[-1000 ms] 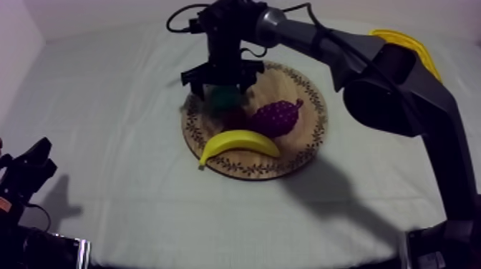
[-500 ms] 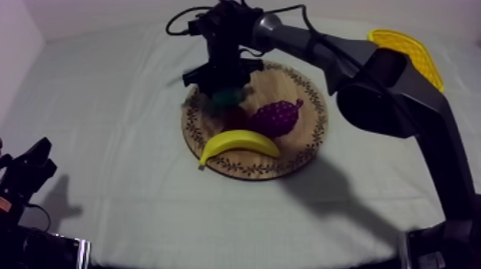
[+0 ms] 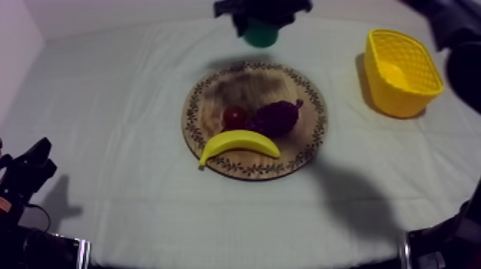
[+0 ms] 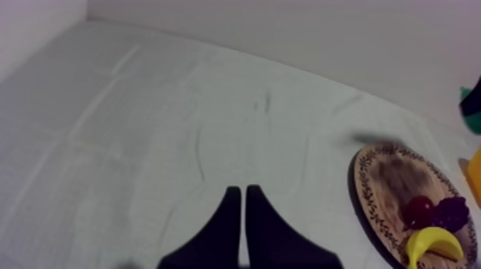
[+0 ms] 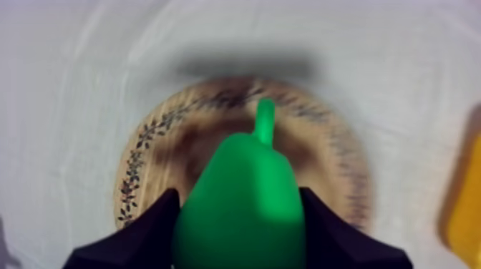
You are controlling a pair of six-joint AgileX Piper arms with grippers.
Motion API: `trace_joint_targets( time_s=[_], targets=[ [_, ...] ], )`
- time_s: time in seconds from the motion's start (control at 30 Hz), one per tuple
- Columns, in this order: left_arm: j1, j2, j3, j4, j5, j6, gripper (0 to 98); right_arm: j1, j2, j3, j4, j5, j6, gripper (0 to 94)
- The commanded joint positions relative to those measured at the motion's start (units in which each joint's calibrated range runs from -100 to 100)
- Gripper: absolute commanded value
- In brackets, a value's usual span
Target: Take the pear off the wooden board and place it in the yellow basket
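Note:
My right gripper [image 3: 260, 21] hangs high above the far side of the wooden board [image 3: 215, 93], shut on the green pear [image 3: 260, 33]. In the right wrist view the pear [image 5: 243, 200] sits between my two black fingers [image 5: 143, 232], stem up, over the board [image 5: 164, 143]. The yellow basket [image 3: 415, 93] stands at the table's right and is a yellow blur [image 5: 465, 207] beside the board in the wrist view. My left gripper [image 3: 36, 161] rests low at the left; its fingers [image 4: 230, 222] lie together as a narrow wedge.
On the board lie a banana [image 3: 240, 143], a bunch of grapes [image 3: 275, 116] and a small red fruit [image 3: 234, 116]. In the left wrist view the board [image 4: 383, 172] with these fruits lies off to the side of my left gripper. Cloth surrounds the board.
My right gripper has risen off the board with the pear and moved toward the far right. The arm no longer covers the basket. The left arm has not moved.

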Motion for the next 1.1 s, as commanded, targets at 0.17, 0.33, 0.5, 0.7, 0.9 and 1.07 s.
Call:
trace_joint_targets(
  time_s=[0.17,0.33,0.5,0.7,0.9,1.07],
  targets=[
    [0.0,0.0,0.0,0.01,0.0,0.0,0.1,10.0,-18.4,8.6,-1.6,0.4,3.3,34.7],
    [0.0,0.0,0.0,0.01,0.0,0.0,0.1,18.2,-22.3,13.8,-1.8,-0.8,5.7,35.7],
    [0.0,0.0,0.0,0.01,0.0,0.0,0.1,25.5,-22.9,17.1,-1.5,-2.9,7.6,36.4],
    [0.0,0.0,0.0,0.01,0.0,0.0,0.1,30.3,-20.2,20.3,-0.2,-5.9,8.6,37.2],
    [0.0,0.0,0.0,0.01,0.0,0.0,0.1,31.7,-15.0,24.2,0.3,-11.4,8.7,37.7],
    [0.0,0.0,0.0,0.01,0.0,0.0,0.1,31.0,-9.9,26.2,0.7,-14.2,8.9,41.3]
  ],
)
